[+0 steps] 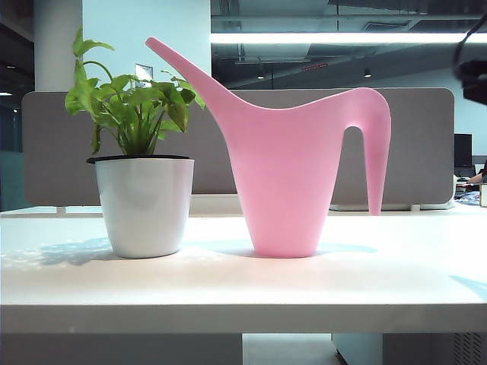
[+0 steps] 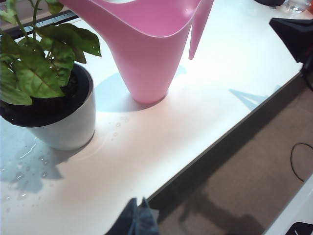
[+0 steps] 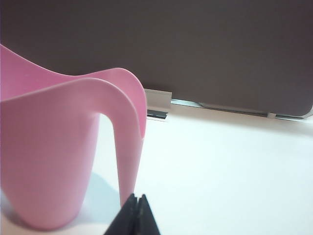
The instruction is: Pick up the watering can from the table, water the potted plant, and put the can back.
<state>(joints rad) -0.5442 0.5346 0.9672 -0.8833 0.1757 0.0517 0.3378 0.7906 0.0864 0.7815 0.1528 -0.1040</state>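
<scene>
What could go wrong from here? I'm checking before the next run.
1. The right gripper, fingers shut and empty, sits near the watering can handle; a careless move could tip the tall can.
2. Droplets lie on the table beside the potted plant; the wet surface may let the pot slide.

wide flat white table with thick pale front edge | tall smooth pink plastic watering can stands upright on it, near the middle | small leafy green potted plant in white round pot stands just beside, apart | water droplets on surface by the pot
</scene>
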